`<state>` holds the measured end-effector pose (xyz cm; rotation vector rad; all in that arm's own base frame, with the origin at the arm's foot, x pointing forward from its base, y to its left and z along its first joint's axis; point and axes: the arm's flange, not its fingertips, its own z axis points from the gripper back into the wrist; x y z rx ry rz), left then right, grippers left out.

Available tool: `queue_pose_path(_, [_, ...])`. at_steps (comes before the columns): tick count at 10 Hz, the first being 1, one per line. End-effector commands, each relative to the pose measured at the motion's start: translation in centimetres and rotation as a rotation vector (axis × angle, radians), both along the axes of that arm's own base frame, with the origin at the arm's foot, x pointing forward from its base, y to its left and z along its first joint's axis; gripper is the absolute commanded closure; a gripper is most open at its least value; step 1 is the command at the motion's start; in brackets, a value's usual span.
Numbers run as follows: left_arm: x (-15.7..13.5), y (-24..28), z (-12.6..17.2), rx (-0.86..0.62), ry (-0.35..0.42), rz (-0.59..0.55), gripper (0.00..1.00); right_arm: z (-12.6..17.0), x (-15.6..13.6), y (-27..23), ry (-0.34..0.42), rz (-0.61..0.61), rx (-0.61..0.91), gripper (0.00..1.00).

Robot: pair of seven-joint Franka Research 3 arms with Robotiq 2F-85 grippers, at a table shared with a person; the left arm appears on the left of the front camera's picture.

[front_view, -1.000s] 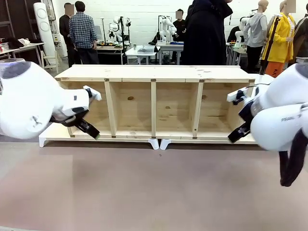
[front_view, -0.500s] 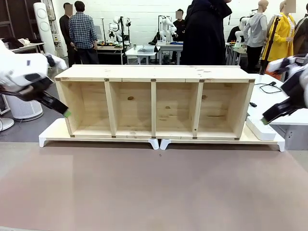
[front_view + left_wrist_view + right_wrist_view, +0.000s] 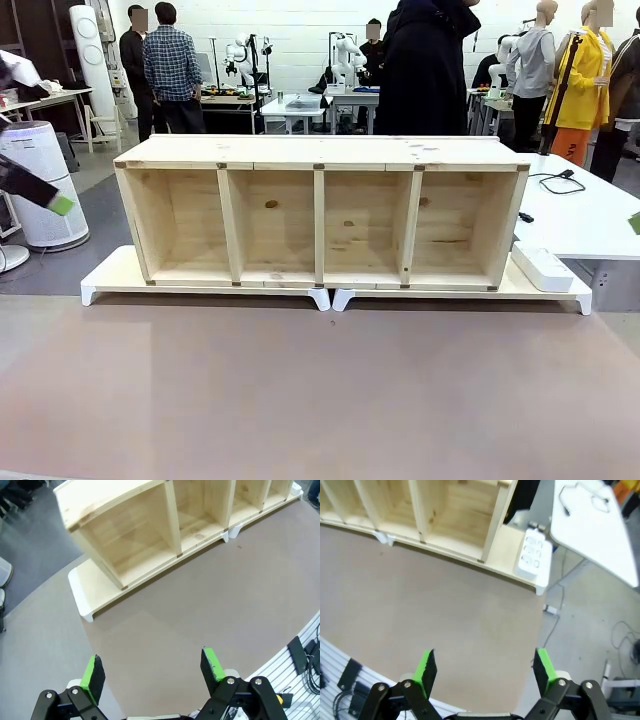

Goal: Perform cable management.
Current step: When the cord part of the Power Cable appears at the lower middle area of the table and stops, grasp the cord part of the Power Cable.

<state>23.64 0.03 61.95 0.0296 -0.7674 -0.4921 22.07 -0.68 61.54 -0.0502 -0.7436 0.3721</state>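
Observation:
The cable (image 3: 556, 183) is a thin black cord lying in a loop on the white side table (image 3: 590, 215), right of the long wooden shelf (image 3: 320, 215). Neither gripper is near it. In the left wrist view my left gripper (image 3: 150, 667) hangs open and empty high above the brown tabletop, looking down at the shelf's left end (image 3: 135, 535). One of its green pads (image 3: 60, 205) shows at the front view's left edge. My right gripper (image 3: 484, 666) is also open and empty, above the tabletop near the shelf's right end.
A white power strip (image 3: 543, 268) lies on the white base board (image 3: 110, 275) beside the shelf's right end; it also shows as the power strip (image 3: 534, 555) in the right wrist view. A person in a black coat (image 3: 425, 70) stands behind the shelf. The shelf's compartments hold nothing.
Both arms have pulled back from in front of the shelf's ends, outward and up to the picture's edges. Both grippers stayed open. Shelf, power strip and cable have not moved.

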Motion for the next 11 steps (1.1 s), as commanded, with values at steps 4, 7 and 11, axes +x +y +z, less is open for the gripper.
queue_pose_path(4, [-1.3,0.6,0.2,0.002,0.013,0.019,0.0,0.3,-1.0,-0.1,0.0,0.003,0.001,0.0])
queue_pose_path(7, [-1.3,0.6,0.2,0.002,0.013,0.019,0.0,0.3,-1.0,-0.1,0.0,0.003,0.001,0.0])
queue_pose_path(11, [-1.3,0.6,0.2,0.002,0.013,0.019,0.0,0.3,-1.0,-0.1,0.0,0.003,0.001,0.0])
